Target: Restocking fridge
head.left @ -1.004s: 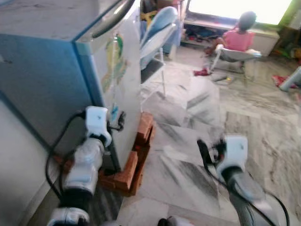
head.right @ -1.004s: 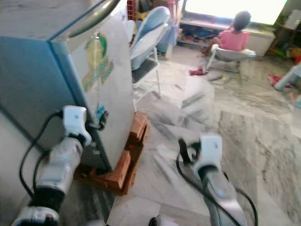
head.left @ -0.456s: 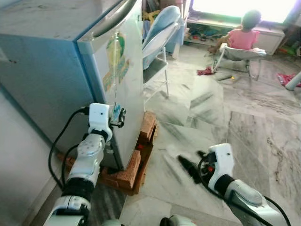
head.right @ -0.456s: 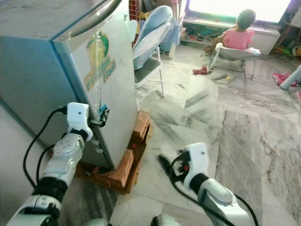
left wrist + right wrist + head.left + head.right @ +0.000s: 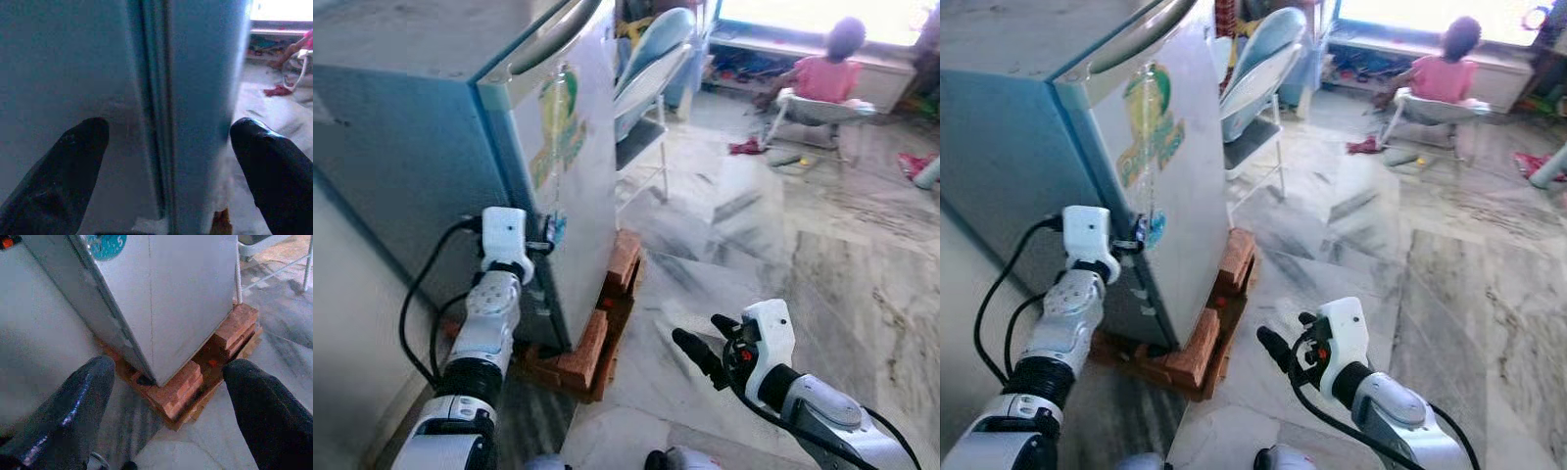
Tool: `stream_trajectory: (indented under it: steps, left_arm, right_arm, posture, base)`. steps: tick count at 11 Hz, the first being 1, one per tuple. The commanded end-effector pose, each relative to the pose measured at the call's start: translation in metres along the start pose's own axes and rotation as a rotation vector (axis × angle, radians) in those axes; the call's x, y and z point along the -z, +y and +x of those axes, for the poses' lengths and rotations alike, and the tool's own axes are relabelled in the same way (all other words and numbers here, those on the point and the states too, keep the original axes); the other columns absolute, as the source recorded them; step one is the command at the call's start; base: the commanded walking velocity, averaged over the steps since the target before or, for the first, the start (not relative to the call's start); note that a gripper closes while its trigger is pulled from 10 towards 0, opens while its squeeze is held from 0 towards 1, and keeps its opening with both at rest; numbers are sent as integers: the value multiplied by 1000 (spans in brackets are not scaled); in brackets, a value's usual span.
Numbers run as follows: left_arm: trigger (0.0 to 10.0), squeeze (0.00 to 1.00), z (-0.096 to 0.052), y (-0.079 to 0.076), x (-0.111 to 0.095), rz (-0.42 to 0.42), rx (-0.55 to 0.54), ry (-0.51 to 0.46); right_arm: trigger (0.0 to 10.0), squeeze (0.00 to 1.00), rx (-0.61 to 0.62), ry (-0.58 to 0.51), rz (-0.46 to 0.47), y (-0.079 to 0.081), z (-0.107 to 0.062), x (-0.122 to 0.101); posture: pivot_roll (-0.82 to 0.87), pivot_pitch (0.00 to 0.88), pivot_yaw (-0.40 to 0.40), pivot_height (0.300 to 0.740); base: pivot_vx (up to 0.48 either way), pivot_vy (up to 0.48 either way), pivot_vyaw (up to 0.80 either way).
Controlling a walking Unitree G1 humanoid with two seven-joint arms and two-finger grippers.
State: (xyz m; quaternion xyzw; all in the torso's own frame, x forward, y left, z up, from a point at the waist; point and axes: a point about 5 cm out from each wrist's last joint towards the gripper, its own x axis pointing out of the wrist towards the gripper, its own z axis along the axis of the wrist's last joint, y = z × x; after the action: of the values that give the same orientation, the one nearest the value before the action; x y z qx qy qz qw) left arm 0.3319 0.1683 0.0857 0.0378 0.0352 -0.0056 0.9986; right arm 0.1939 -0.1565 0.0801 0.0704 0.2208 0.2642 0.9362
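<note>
- At near left, pale blue metal fridge raised on red bricks, door shut; left claw spread wide, fingers straddling the door's edge seam.
- Best done by slipping one finger into the seam, then pulling the door outward steadily, no twisting.
- At near right, right claw released, hanging above the grey marble floor, grasping nothing.
- Far right, person seated in a white chair.
- Fridge interior hidden; items for restocking nowhere apparent; door sticker lettering unreadable.

Head eyes look down—wrist views (close) share the fridge.
</note>
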Motion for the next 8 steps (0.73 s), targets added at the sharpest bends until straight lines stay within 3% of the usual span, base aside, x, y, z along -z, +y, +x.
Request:
stream_trajectory:
  steps: [1, 5, 8]
  left_arm:
    - [10000, 0, 2, 0, 0, 0, 0, 2]
    - [10000, 0, 0, -36, -5, 4, 254, -36]
    - [10000, 0, 2, -40, -5, 7, 289, -39]
  right_arm:
    - [10000, 0, -6, 13, -27, 0, -1, 2]
    - [10000, 0, 3, 51, -35, -5, -4, 8]
    - [10000, 0, 0, 48, -39, -6, 2, 7]
  posture:
    - [-28, 16, -7, 740]
    - [-27, 14, -7, 740]
    - [-19, 6, -9, 740]
  base:
    - [0, 0, 0]
    - [0, 0, 0]
    - [0, 0, 0]
